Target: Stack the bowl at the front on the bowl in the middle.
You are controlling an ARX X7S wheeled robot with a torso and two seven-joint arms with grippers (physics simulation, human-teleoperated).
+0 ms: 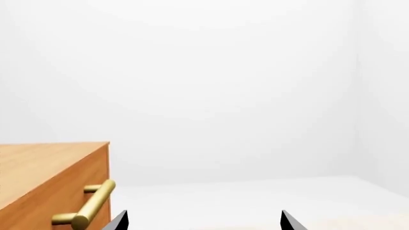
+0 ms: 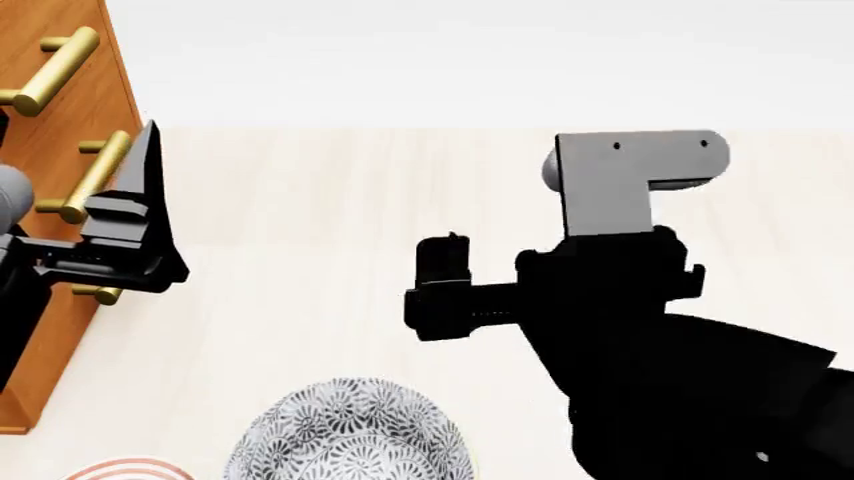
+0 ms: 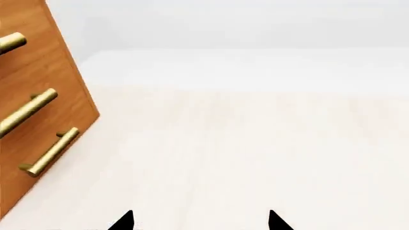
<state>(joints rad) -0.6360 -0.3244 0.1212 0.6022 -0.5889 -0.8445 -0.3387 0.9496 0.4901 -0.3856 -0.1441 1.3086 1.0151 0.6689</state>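
A grey patterned bowl (image 2: pixel 350 432) sits at the near edge of the head view, partly cut off. Only the rim of a red-striped bowl (image 2: pixel 127 468) shows to its left at the frame's corner. I cannot tell from these frames which is the front bowl and which the middle one. My left gripper (image 2: pixel 140 190) hangs open beside the wooden cabinet, well beyond the bowls. My right gripper (image 2: pixel 447 280) is open above the pale surface, just beyond the grey bowl. Both wrist views show fingertips wide apart, left gripper (image 1: pixel 204 221) and right gripper (image 3: pixel 201 221), with nothing between them.
A wooden drawer cabinet (image 2: pixel 54 100) with brass bar handles (image 2: pixel 100 175) stands at the left, close to my left gripper. It also shows in both wrist views, cabinet (image 1: pixel 51 177) and cabinet (image 3: pixel 38 96). The pale wood surface (image 2: pixel 334 220) stretches ahead to a white wall.
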